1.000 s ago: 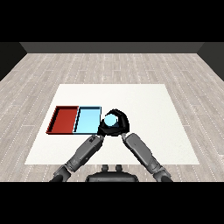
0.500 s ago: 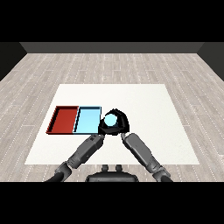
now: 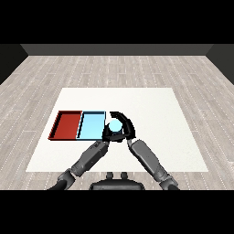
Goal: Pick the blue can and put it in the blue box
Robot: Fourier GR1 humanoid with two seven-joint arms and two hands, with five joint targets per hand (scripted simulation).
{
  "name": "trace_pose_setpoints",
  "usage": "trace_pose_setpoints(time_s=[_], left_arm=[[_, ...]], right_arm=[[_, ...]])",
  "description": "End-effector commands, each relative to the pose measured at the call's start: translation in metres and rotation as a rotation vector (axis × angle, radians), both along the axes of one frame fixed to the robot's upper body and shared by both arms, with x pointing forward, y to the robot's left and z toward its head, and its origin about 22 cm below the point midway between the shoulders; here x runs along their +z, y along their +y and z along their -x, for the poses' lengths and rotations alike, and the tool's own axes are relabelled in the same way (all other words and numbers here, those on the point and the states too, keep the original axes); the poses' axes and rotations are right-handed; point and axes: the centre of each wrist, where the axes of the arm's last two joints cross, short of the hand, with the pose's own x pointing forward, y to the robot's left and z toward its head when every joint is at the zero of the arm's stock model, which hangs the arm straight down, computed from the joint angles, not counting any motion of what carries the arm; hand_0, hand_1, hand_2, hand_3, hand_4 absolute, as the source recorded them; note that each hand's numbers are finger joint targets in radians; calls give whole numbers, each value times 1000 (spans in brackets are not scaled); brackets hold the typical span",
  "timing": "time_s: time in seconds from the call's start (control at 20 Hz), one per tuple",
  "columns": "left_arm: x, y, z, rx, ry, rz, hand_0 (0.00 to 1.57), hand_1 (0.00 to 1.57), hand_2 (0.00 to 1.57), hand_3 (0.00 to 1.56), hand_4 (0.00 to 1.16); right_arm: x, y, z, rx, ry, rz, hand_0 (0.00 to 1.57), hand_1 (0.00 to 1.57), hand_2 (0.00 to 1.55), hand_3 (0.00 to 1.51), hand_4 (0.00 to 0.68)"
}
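Trays lie side by side on the white counter; we see the red tray left of the light blue tray; just right of the blue tray's right edge sits the blue can; our left hand presses against its left side, though we cannot tell its fingers' state; our right hand curls round the can from the right.

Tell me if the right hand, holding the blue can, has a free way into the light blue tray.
No. The right hand curls round the blue can just right of the light blue tray; the left hand stands between them, close beside the can.
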Motion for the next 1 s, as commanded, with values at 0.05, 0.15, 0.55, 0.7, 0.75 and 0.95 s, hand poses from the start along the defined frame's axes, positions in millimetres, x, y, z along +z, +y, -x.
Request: trace_pose_setpoints(time_s=[0.05, 0.15, 0.55, 0.7, 0.75, 0.95], left_arm=[[4, -1, 10, -21, -16, 33, 1571, 1571, 1571, 1528, 1133], [-1, 4, -9, 3, -12, 10, 1571, 1571, 1571, 1520, 1133], [0, 4, 1, 71, -14, -50, 1571, 1571, 1571, 1537, 1155], [-3, 38, -13, 122, -30, -102, 1571, 1571, 1571, 1536, 1148], [12, 21, -19, 121, -54, -120, 1571, 1571, 1571, 1530, 1150], [24, 72, -46, 179, -47, -209, 1571, 1571, 1571, 1520, 1149]], right_arm=[[5, -8, -8, 16, -2, 13, 0, 0, 0, 0, 0], [2, -1, 7, -12, -9, 34, 0, 0, 0, 0, 0], [-9, -70, 1, -79, -65, -80, 0, 0, 0, 0, 0], [19, -71, 7, -118, -95, -215, 0, 0, 0, 0, 0], [9, -88, 22, -132, -75, -251, 0, 0, 0, 0, 0], [2, -129, 17, -245, -91, -279, 0, 0, 0, 0, 0]])
